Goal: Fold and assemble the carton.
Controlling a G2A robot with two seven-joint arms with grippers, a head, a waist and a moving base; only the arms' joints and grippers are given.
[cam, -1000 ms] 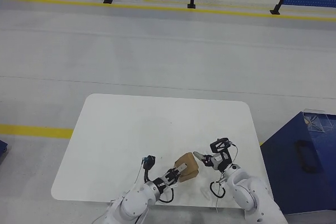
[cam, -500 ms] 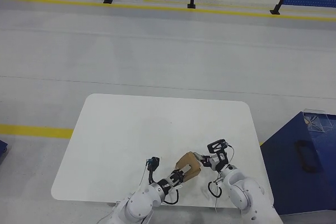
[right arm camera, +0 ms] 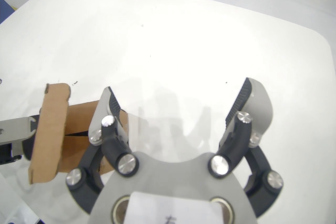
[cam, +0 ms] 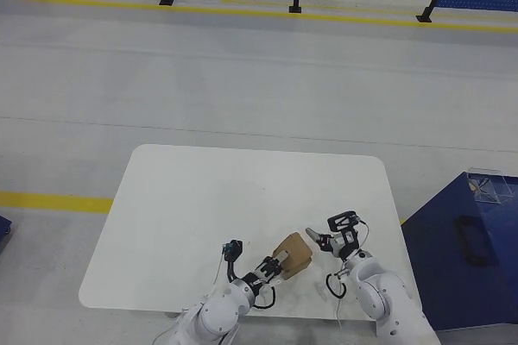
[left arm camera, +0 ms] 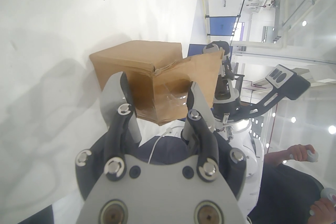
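Brown cardboard is the whole business: the carton (cam: 295, 253) sits on the white table (cam: 242, 190) at about 5 o'clock seen from above, close to the near edge. It is partly squared up, with one flap (left arm camera: 199, 70) standing loose. The left gripper (cam: 274, 267) meets the carton from its 8 o'clock side. In the left wrist view the left gripper (left arm camera: 157, 88) looks closed on the near corner of the carton (left arm camera: 136, 57), one finger on each side of it. The right gripper (cam: 324, 239) hangs at the carton's 2 o'clock with its jaws spread wide and nothing between them. In the right wrist view one of the fingers of the right gripper (right arm camera: 178, 89) lies just beside the wall of the carton (right arm camera: 78, 114), and the flap (right arm camera: 51, 130) tilts outward beyond it. My main worry is the crease where the flap joins the body, which looks crumpled and split. A hard or skewed push from the right side could tear it further rather than fold it. A corner hold is also a weak one, so a sideways shove might twist the carton out of the left claw or slide it off the near edge of the table. The open finger could catch the flap's edge and bend it the wrong way.
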